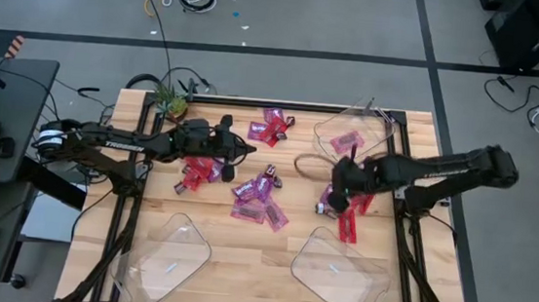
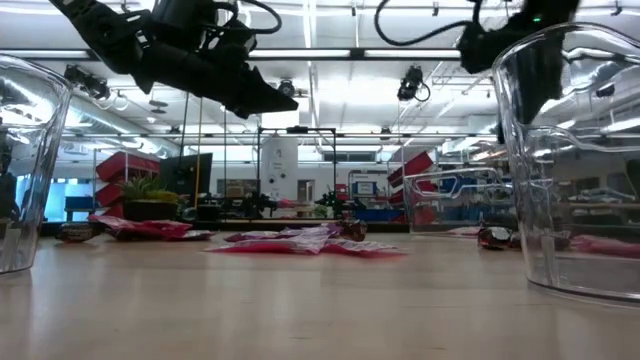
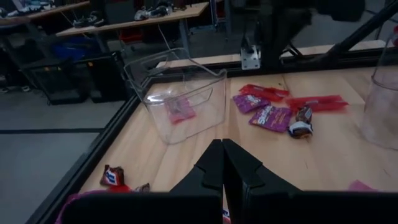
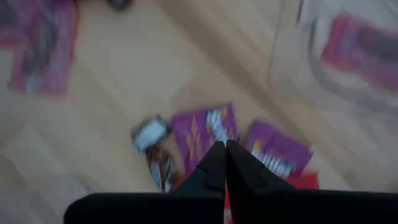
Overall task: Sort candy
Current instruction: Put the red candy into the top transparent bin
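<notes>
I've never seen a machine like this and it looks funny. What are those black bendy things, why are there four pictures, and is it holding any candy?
Those black bendy things are two robot arms. Each ends in a two-fingered pincher called a gripper. One picture looks straight down on the wooden table. One sits low on the tabletop. The other two come from little cameras on each arm's wrist.

On the table lie wrapped sweets: purple-pink packets, red ones, and tiny dark pieces. There are also clear plastic trays, and one tray already holds a purple packet.

The left gripper is up in the air, pinched shut and holding nothing. The right gripper hovers over some purple packets, fingers shut too. I can't see any candy between them.
</notes>
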